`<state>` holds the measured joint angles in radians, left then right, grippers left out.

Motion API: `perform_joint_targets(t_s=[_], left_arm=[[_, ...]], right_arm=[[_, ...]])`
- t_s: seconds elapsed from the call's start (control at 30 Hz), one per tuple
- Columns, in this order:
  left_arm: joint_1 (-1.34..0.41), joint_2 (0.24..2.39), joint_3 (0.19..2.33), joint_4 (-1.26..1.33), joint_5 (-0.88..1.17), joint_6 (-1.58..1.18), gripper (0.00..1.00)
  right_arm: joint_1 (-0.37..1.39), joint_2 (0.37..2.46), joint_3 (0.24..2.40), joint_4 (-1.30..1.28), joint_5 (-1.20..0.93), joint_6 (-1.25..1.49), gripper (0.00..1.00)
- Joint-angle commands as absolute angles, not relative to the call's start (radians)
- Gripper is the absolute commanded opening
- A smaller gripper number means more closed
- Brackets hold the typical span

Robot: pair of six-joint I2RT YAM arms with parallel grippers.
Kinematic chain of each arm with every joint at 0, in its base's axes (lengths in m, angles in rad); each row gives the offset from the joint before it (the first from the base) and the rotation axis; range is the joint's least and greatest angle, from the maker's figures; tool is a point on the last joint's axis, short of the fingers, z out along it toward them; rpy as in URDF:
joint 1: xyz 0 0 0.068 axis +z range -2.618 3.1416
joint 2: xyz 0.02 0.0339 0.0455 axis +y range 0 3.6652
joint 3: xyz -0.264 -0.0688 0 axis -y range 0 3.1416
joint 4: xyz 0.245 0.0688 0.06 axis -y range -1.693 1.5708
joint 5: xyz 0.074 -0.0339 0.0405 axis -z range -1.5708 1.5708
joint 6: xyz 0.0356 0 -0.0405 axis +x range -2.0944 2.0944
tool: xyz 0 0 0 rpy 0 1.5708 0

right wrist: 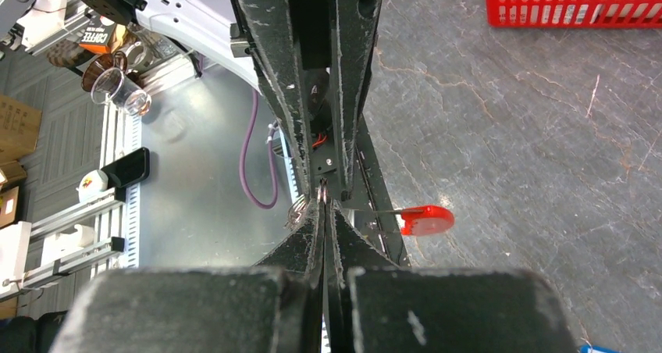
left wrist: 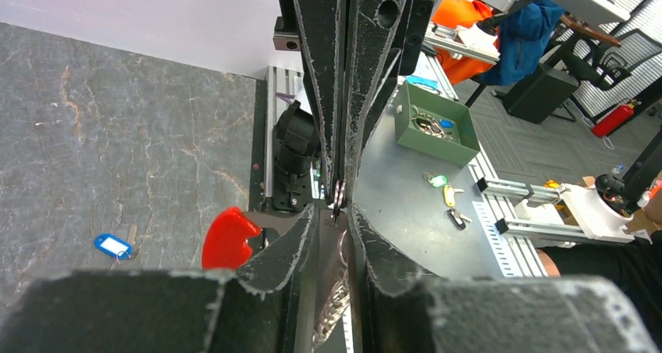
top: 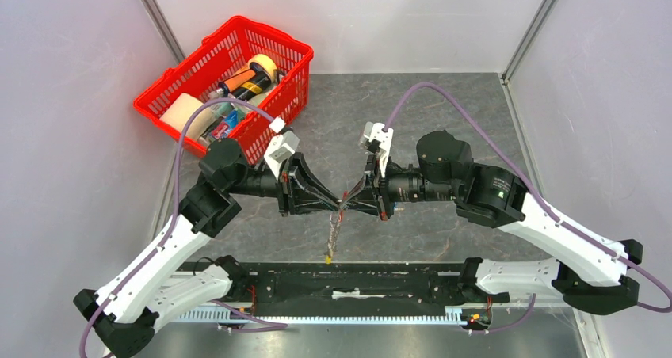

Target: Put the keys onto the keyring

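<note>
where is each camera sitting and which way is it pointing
Top: above and behind the bases, looking down on the table and basket; both arms show, left end effector and right end effector tip to tip.
Left wrist: on the left arm, looking along its own fingers at the right end effector.
Right wrist: mirrored, along its fingers at the left end effector.
Shared: both wrist views show the red keyring by the tips.

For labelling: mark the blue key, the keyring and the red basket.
blue key (left wrist: pixel 114 246), left wrist view, its plastic head.
keyring (left wrist: pixel 228 238), left wrist view, its red clip.
red basket (top: pixel 292 85), top view, right side wall.
</note>
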<state>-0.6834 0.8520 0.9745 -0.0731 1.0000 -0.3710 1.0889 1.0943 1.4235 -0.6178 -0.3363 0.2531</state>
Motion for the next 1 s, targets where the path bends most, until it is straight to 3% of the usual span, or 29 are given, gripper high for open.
perform_joint_targets(t_s=[0.0,0.13,0.3,0.47,0.6,0.97], left_arm=[[-0.689,0.85,0.965,-0.059,1.024,-0.374,0.21],[-0.69,0.853,0.972,-0.06,1.022,-0.374,0.03],[-0.696,0.844,0.963,-0.006,1.016,-0.401,0.02],[-0.705,0.821,0.913,0.133,0.991,-0.478,0.02],[-0.712,0.797,0.865,0.254,0.952,-0.552,0.02],[-0.724,0.746,0.781,0.492,0.853,-0.7,0.02]], right_arm=[[1.093,1.089,1.477,-0.583,-0.36,0.264,0.0],[1.094,1.092,1.479,-0.583,-0.364,0.267,0.0],[1.093,1.087,1.474,-0.583,-0.364,0.271,0.0],[1.094,1.039,1.437,-0.555,-0.364,0.28,0.4],[1.094,0.982,1.385,-0.492,-0.345,0.3,0.54],[1.094,0.937,1.319,-0.408,-0.324,0.323,0.55]])
